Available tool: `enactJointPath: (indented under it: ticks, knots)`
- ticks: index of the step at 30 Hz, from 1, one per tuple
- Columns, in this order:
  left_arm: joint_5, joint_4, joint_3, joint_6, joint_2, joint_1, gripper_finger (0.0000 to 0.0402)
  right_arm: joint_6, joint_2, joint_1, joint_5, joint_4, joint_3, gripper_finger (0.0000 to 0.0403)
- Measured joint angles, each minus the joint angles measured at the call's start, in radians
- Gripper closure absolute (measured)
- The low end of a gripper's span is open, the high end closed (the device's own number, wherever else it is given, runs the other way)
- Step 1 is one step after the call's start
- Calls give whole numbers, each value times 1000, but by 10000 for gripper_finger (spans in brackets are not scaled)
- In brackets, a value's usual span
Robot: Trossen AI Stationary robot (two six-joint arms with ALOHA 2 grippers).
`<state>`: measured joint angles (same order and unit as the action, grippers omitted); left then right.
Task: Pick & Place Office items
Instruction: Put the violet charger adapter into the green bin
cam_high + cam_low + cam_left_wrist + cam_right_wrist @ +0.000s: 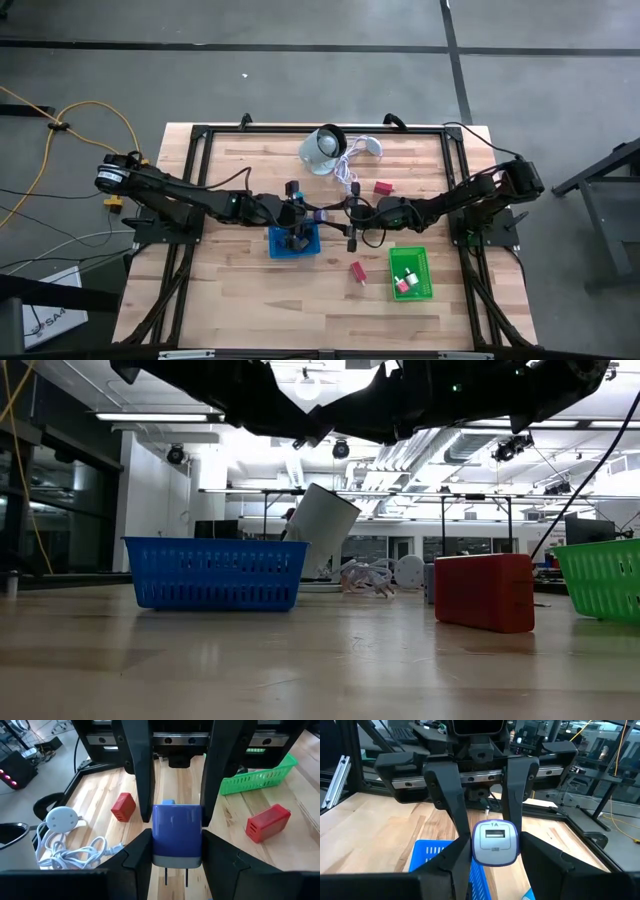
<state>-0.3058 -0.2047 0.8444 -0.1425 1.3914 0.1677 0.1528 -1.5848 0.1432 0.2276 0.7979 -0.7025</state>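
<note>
— Where is the blue-violet plastic USB charger plug (176,835)?

— Up in the air between both pincers, which meet tip to tip over the middle of the wooden table (100,795). The left gripper (176,845) pinches its sides, with the two metal prongs pointing back toward that wrist. The right gripper (495,850) is still part open around the same plug at the opposite end, with the USB port face turned to its own wrist.

— What lies below them?

— The blue mesh basket (435,857), under the joined tips and slightly off to one side.

— And farther out?

— Two red plastic blocks (123,806) (267,822) lie on the wood, one to each side of the pincers. The green mesh basket (257,777) sits beyond the right gripper, and the white round device with its coiled cable (60,817) lies well apart.
</note>
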Motion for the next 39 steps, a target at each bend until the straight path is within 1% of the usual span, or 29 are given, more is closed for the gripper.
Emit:
enactJointPath:
  ticks: [9, 15, 18, 23, 29, 35, 39]
  knots:
    - [0, -7, 0, 0, 0, 0, 268, 0, 0, 0, -2, 0, 0, 248]
    - [-1, -6, 0, -1, 0, 0, 268, 1, 0, 0, -3, -1, 0, 271]
    - [-2, -4, 0, 0, 0, 0, 268, 1, 0, 0, -22, -3, 0, 282]
    - [-4, -4, 0, 0, 0, 0, 265, 1, 0, 0, -25, -5, 0, 278]
    - [0, -7, 0, 25, 1, 0, 234, 2, 0, 0, -30, -6, 0, 287]
    - [0, -8, 0, 29, 1, 0, 209, 2, 0, 0, -26, -7, 0, 286]
    - [0, -8, 0, 31, 1, 0, 183, 2, 0, 0, -25, -7, 0, 288]
